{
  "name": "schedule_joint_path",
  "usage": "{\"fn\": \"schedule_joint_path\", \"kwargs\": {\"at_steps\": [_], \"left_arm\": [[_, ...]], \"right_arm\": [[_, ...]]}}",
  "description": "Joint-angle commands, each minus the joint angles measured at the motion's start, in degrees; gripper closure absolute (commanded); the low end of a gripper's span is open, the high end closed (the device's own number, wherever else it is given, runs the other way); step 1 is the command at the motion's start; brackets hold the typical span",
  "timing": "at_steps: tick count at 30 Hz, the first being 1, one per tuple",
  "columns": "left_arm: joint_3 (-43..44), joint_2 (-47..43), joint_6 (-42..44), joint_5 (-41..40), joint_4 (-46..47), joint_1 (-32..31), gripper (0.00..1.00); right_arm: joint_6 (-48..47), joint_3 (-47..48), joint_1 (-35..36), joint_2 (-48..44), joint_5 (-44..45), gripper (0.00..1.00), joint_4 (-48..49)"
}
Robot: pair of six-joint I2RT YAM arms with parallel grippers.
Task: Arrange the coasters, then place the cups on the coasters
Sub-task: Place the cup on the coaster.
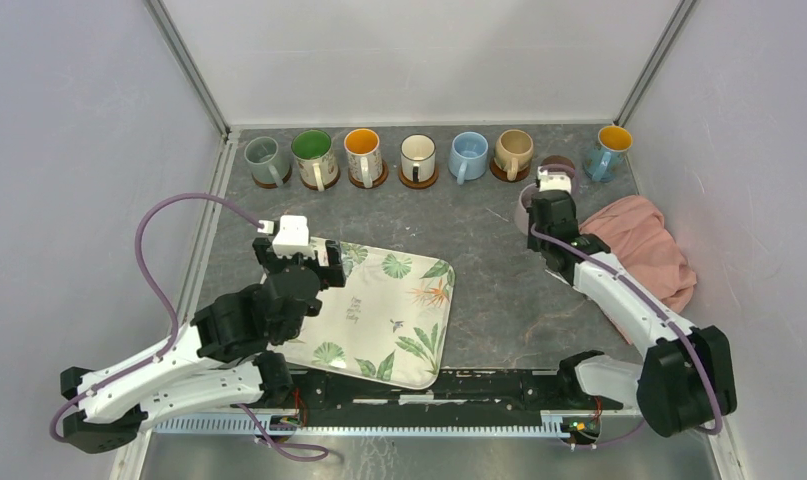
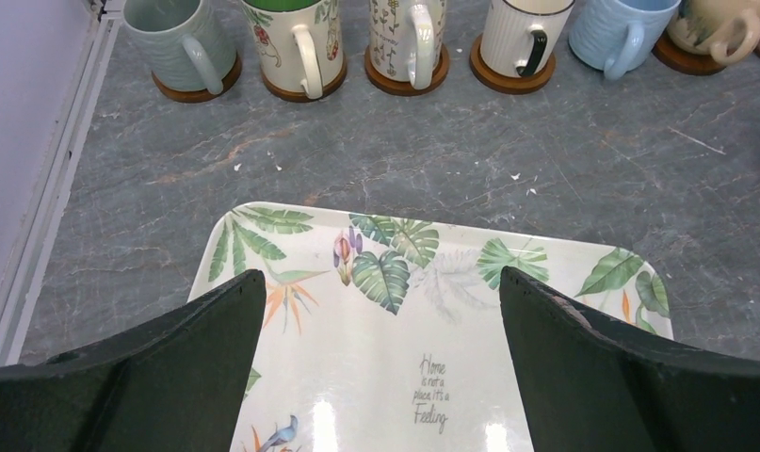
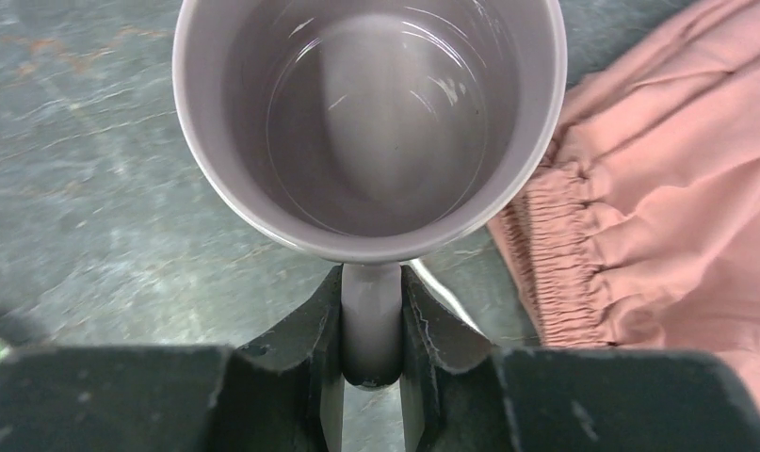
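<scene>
Six cups stand in a row along the back: grey-green (image 1: pixel 264 158), floral with green inside (image 1: pixel 314 156), orange-inside (image 1: pixel 363 154), cream (image 1: pixel 418 156), light blue (image 1: pixel 468 155) and tan (image 1: pixel 514 150). Most of them rest on brown coasters (image 2: pixel 510 77). A blue cup with orange inside (image 1: pixel 610 149) stands at the far right. Between the tan and blue cups lies a bare dark coaster (image 1: pixel 559 163). My right gripper (image 3: pixel 371 315) is shut on the handle of the pale pink cup (image 3: pixel 371 113), just in front of that coaster. My left gripper (image 2: pixel 382 292) hangs open over the tray, holding nothing.
A leaf-print tray (image 1: pixel 399 320) lies at the near middle, under my left gripper. A crumpled pink cloth (image 1: pixel 644 250) lies at the right, close beside the pink cup. Walls close in the table at the back and on both sides.
</scene>
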Motion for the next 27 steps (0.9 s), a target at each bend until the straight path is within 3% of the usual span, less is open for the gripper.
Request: {"fn": "schedule_joint_path", "kwargs": {"at_steps": [1, 5, 27], "left_arm": [[-0.06, -0.81, 2.93, -0.22, 2.89, -0.19, 0.00], [-0.04, -0.94, 3.02, 0.18, 3.04, -0.23, 0.00], [-0.24, -0.77, 2.78, -0.18, 2.79, -0.21, 0.00]], "right_arm": [[-2.62, 5.53, -5.65, 2.48, -0.99, 1.00, 8.72], [-2.48, 8.74, -9.79, 6.53, -2.96, 1.00, 11.60], [-4.25, 31.80, -18.52, 32.27, -3.58, 1.00, 17.31]]}}
